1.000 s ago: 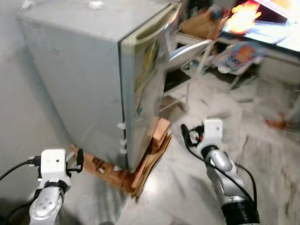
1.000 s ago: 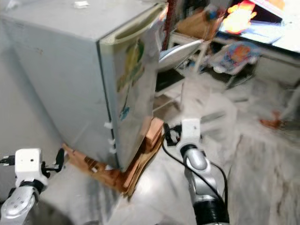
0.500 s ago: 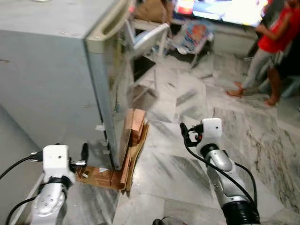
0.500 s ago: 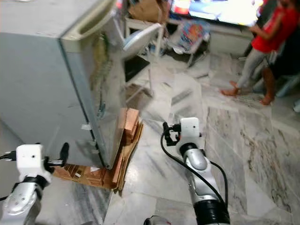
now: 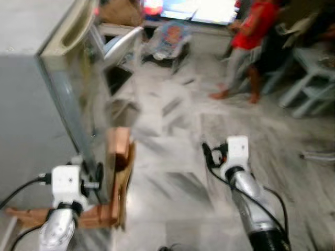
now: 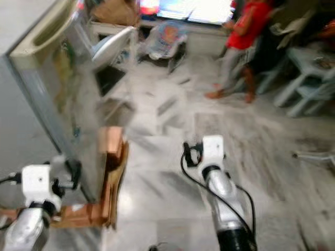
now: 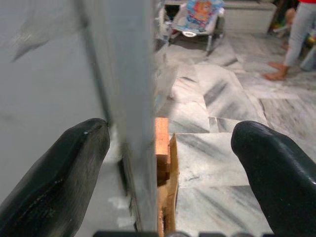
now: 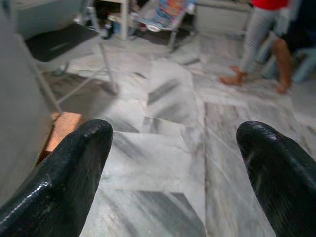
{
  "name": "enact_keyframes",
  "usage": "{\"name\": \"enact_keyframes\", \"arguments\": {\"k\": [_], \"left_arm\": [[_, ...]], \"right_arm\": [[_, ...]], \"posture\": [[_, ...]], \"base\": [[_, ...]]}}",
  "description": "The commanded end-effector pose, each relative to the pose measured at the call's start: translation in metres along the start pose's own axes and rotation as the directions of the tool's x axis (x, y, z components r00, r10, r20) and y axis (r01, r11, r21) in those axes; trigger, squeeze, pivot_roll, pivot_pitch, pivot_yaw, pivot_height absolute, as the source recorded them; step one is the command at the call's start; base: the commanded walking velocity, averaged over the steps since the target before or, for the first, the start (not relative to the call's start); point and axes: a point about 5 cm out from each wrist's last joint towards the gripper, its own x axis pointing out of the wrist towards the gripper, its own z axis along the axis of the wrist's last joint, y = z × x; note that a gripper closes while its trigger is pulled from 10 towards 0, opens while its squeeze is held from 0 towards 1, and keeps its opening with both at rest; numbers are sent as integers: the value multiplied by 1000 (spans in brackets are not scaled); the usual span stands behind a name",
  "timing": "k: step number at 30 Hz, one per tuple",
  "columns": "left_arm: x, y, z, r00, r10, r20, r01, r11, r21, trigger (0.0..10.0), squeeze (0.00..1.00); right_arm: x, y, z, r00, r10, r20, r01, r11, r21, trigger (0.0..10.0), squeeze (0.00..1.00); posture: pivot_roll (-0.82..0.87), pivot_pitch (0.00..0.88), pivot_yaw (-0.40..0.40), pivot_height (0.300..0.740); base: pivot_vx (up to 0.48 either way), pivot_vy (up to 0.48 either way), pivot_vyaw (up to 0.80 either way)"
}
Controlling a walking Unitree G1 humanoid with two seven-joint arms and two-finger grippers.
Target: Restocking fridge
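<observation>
A grey fridge (image 5: 36, 104) stands at my left with its door closed, and its front corner (image 7: 133, 98) rises close in the left wrist view. My left gripper (image 5: 98, 174) hangs low beside that corner, open and holding nothing; both black fingers (image 7: 59, 173) spread wide. Over the marble floor to the right of the fridge, my right gripper (image 5: 208, 155) is also open and holds nothing, fingers (image 8: 64, 168) well apart.
Brown cardboard and wood pieces (image 5: 118, 157) lie at the fridge's base. A white chair (image 5: 120, 47) and a baby bouncer (image 5: 170, 36) stand behind it. A person in a red top (image 5: 251, 31) stands at the back right near pale plastic furniture (image 5: 309, 73).
The camera has swung to the right, so the fridge sits further left in view and the person has come further in. Both arms have turned with the camera, grippers still open.
</observation>
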Motion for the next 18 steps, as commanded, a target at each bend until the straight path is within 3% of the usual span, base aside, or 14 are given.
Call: {"name": "enact_keyframes", "arguments": {"k": [1,11,18], "left_arm": [[0,-6,3,1000,-16,15,16,1000,-20,10000,0],[7,0,9,998,58,37,-58,998,12,10000,0],[1,18,12,994,99,43,-99,995,-6,10000,0]], "right_arm": [[-1,-8,2,1000,-24,2,24,1000,-13,10000,0],[1,-6,6,1000,-9,23,9,1000,-24,10000,0],[-2,-8,5,1000,-2,11,2,999,-32,10000,0]], "posture": [[51,0,-68,740],[66,4,-60,740],[73,39,-58,740]], "base": [[0,0,0],[0,0,-130],[0,0,0]]}}
